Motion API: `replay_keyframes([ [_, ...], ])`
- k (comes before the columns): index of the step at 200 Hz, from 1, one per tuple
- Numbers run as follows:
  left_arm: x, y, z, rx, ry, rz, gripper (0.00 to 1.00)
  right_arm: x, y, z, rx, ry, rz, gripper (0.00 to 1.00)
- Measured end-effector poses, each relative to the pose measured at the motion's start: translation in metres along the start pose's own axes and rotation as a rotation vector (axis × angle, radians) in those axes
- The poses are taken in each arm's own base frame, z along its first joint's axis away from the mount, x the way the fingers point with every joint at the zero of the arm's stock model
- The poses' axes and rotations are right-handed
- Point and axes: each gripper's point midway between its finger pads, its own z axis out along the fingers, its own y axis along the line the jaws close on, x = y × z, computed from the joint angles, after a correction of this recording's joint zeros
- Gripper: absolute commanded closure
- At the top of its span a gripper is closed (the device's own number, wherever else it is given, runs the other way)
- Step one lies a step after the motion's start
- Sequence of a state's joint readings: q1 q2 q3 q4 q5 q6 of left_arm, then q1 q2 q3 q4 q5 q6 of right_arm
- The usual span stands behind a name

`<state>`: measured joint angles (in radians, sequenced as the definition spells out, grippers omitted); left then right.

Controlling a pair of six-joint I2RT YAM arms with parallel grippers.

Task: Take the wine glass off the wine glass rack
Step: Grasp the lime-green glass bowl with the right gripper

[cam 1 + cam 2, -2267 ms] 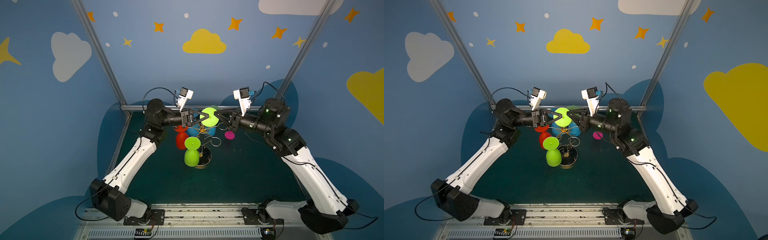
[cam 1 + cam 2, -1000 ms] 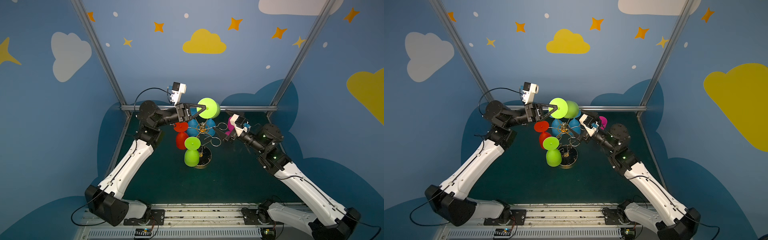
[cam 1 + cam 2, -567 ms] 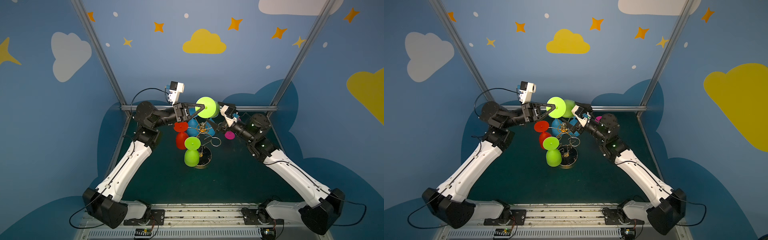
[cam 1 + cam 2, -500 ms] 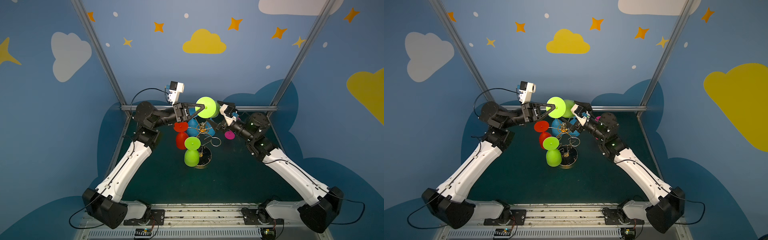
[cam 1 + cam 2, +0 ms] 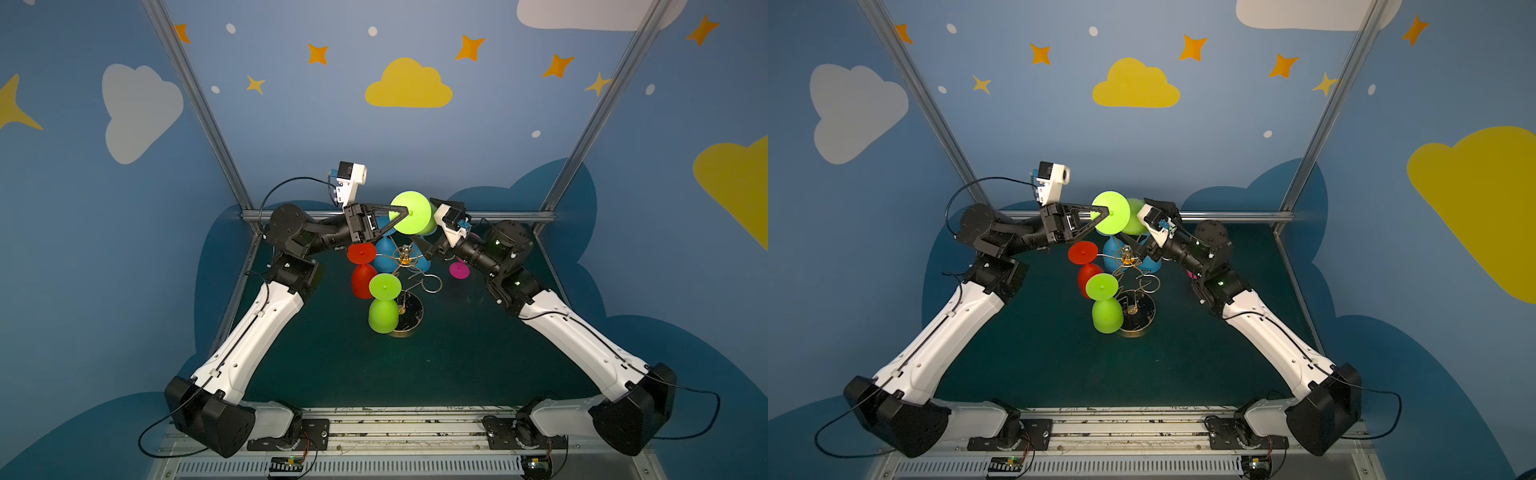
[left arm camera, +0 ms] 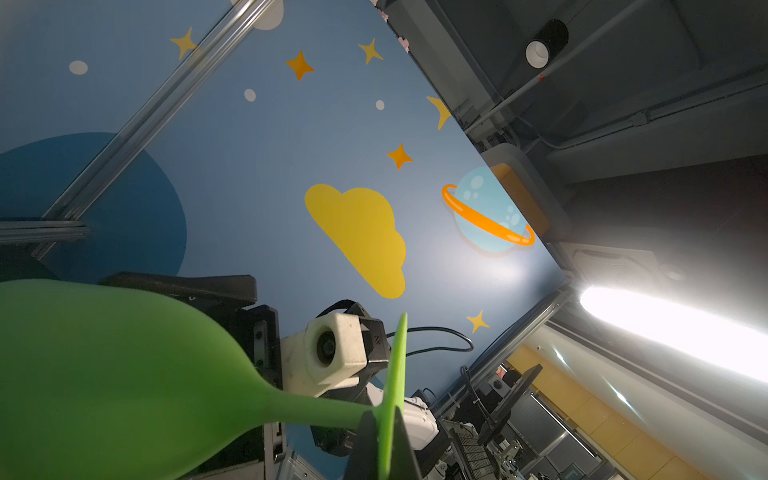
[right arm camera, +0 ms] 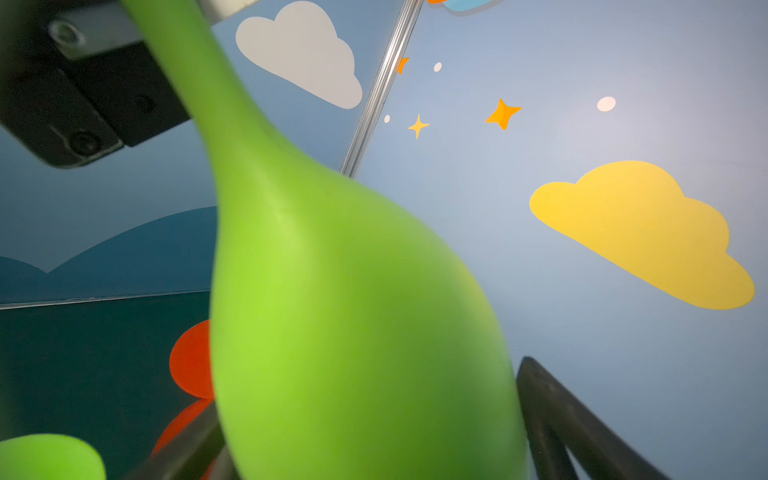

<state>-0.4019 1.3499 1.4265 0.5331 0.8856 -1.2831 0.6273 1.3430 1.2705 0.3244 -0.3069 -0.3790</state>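
Moved over from the foot end, the right gripper (image 5: 424, 222) brackets the bowl of the lime wine glass (image 5: 1115, 220), jaws apart. The left gripper (image 5: 405, 214) clamps its stem above the wine glass rack (image 5: 404, 261).

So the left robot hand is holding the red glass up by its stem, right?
No, that glass is lime green, not red. In the left wrist view the left gripper is shut on the stem of the raised green glass, next to its foot. The red glass hangs on the rack in a top view.
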Motion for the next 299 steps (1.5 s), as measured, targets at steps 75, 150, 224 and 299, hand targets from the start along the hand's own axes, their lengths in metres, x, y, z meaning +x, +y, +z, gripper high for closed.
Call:
replay_keyframes([
  [75, -0.002, 0.002, 0.000, 0.003, -0.012, 0.013, 0.74, 0.006, 0.003, 0.001, -0.012, 0.036, 0.037, 0.39],
  [150, -0.001, 0.026, -0.003, -0.075, -0.026, 0.056, 0.25, -0.004, -0.002, -0.036, 0.045, 0.125, 0.144, 0.58],
  [224, -0.009, 0.062, -0.017, -0.254, -0.111, 0.315, 0.24, 0.001, 0.006, -0.097, 0.082, 0.338, 0.220, 0.65],
  [299, 0.003, 0.064, -0.006, -0.255, -0.067, 0.779, 0.30, 0.029, 0.014, -0.138, 0.117, 0.595, 0.310, 0.72],
])
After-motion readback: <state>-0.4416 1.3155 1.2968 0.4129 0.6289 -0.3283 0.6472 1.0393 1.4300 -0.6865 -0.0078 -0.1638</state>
